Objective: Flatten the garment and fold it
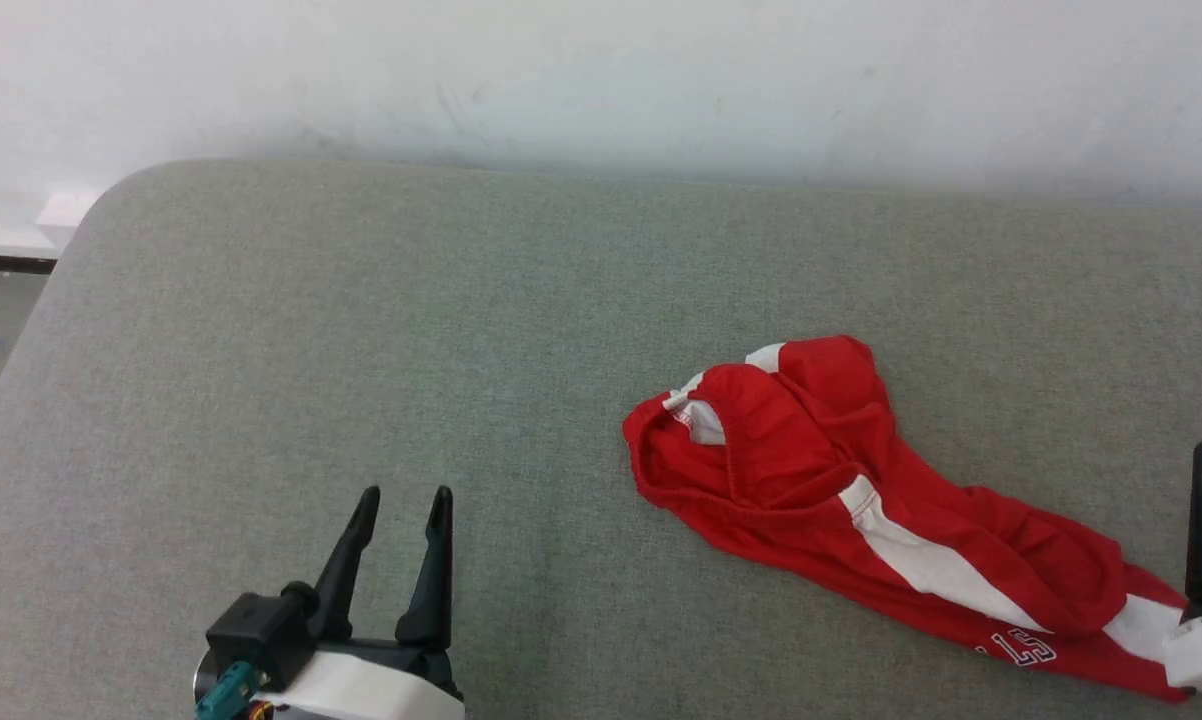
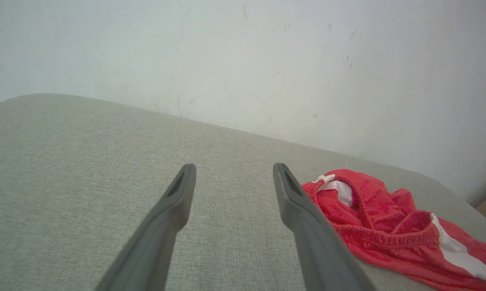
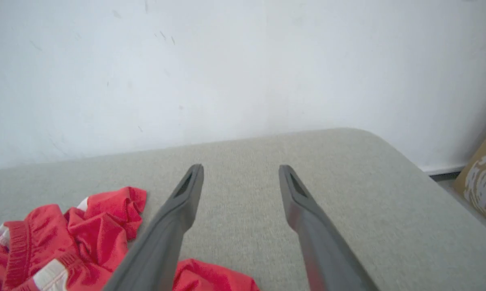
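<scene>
Your head camera looks forward and down from high up onto the grey cushioned surface (image 1: 361, 330), with the white wall (image 1: 601, 70) behind. Each wrist camera rides low and close over that surface, facing the wall along the left gripper (image 2: 234, 165) or right gripper (image 3: 241, 167). All three views share the red garment (image 1: 811, 470).

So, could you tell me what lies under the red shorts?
The shorts lie crumpled on the grey padded surface, which shows beside them. Whatever sits beneath their folds is covered.
</scene>
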Tool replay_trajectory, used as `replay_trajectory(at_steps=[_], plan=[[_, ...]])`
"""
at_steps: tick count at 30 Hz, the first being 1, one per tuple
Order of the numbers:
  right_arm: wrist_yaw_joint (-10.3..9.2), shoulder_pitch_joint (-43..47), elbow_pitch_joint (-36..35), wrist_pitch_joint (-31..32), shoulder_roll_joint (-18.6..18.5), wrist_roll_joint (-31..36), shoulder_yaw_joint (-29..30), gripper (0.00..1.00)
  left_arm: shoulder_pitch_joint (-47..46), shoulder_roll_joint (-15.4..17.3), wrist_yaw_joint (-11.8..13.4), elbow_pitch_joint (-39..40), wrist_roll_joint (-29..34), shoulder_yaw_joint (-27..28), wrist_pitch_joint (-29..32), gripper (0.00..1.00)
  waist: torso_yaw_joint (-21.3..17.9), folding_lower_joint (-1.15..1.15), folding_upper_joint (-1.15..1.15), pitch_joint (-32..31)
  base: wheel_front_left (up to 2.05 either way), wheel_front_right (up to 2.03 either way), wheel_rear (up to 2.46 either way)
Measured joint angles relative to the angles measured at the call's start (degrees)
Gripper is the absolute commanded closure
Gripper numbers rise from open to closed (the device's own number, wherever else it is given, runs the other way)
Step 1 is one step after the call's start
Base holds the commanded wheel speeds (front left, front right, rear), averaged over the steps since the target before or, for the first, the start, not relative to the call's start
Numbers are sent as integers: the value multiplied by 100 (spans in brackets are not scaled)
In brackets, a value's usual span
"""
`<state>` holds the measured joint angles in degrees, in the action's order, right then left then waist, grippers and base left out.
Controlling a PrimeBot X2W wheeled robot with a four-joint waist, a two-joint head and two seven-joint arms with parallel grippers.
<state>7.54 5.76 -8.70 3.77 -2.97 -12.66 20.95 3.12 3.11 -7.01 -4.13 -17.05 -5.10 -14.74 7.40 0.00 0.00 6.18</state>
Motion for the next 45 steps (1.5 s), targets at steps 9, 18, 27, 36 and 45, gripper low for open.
replay_trajectory(at_steps=[9, 18, 27, 36, 45], plan=[[0, 293, 393, -1347, 4, -104, -569, 0, 248, -1, 0, 132, 9, 12, 0, 0, -55, -1, 0, -95, 0, 0, 0], [0, 290, 818, -1613, 9, -149, -754, 0, 183, 89, 0, 328, 176, -199, 183, 0, -104, 0, 0, -38, 0, 0, 0], [0, 124, 900, -1659, 8, -145, -578, 0, -1110, 492, -3, 706, 252, -1937, 1274, 0, -176, 0, 0, 93, 0, 0, 0], [0, -126, 893, -1642, 7, -157, -530, 0, -2594, 856, -9, 327, -430, -3998, 2148, 0, -346, 1, 0, 359, 0, 0, 0], [0, -336, 942, -1650, 9, -255, -666, 0, -3478, 1088, -9, -788, -527, -4838, 2117, 0, -578, 1, 0, 762, 0, 0, 0]])
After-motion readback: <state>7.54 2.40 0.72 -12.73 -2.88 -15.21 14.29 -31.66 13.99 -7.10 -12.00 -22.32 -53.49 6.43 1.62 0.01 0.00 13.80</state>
